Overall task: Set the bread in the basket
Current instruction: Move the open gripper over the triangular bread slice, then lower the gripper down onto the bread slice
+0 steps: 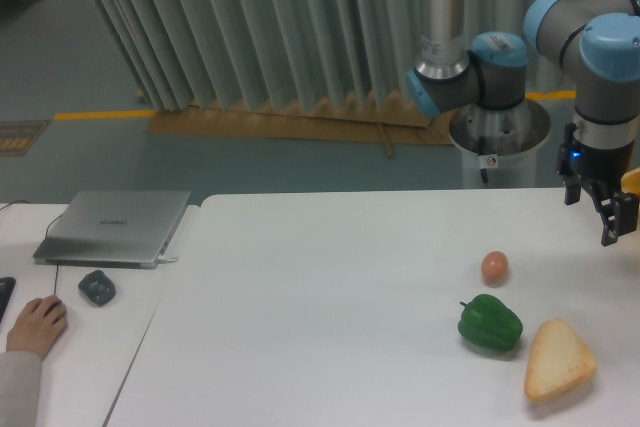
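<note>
The gripper (608, 215) hangs at the far right edge of the table (320, 307), fingers pointing down, partly cut off by the frame. Its jaws hold nothing, but how far apart they stand cannot be told from this angle. Above it the wrist rises straight up with a small blue light on its side, and the arm (560, 37) bends back through blue-capped joints to a column behind the table's back edge.

A sliver of the yellow-orange basket (632, 180) shows at the right edge of the frame, just beside the gripper.

The bread (559, 359) lies flat near the front right corner of the table, well apart from the gripper and below it in the view. Just to its left sits a green pepper (490, 323), close to the bread but not clearly touching it. A small egg (494, 266) rests behind the pepper, toward the back edge.

On a separate desk at the left, a closed laptop (115, 227) lies beside a dark object (96, 287), and a person's hand (37, 324) rests near the front left corner.
</note>
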`<state>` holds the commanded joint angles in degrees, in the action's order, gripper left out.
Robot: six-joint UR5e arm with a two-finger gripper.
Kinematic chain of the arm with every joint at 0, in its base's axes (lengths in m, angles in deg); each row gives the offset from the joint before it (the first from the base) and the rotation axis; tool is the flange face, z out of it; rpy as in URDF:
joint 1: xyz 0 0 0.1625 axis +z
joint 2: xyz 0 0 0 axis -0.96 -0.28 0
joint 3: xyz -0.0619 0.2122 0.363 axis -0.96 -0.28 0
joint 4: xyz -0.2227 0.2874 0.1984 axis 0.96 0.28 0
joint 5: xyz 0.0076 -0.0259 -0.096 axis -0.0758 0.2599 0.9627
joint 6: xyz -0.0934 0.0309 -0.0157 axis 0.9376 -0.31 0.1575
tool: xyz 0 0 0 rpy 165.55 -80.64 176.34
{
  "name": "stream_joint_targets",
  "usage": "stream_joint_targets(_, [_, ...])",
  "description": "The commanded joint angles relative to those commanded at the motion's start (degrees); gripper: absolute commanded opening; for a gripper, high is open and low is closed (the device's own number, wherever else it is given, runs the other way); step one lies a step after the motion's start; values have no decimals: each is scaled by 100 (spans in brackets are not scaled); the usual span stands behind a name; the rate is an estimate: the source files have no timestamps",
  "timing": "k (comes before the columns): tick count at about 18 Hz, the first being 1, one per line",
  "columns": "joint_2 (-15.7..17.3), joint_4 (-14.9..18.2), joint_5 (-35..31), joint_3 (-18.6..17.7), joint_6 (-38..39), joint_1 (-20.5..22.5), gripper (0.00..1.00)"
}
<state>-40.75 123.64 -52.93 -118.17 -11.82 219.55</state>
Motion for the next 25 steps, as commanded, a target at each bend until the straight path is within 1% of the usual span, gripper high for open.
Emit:
stream_joint_targets(1, [-9,-193,26,-52,157,-9,100])
stream_joint_targets(2, [-18,-308,61,-62,420,-9,100])
stream_joint_targets(5, [-87,-371,193,-18,1361,-123,100])
stream_joint_targets(9, [-184,-388,167,17,2020,-290,100])
stream_joint_targets(13, [-307,-669,141,17,2759,-413,100])
stream_joint_targets(15, [-377,-880,141,17,3136,-457,100])
stream_joint_targets(19, [-474,-1126,141,17,3454,-492,100])
stream_joint_targets(20, [-527,-1266,132,17,3559,-492,100])
stream_joint_targets(21, [-562,-1319,89,17,3621,-492,100])
stream_joint_targets(23, [-650,-1451,-78,26,3674,-501,100])
stream_joint_targets(25, [-755,-1513,-332,61,3744,-527,100])
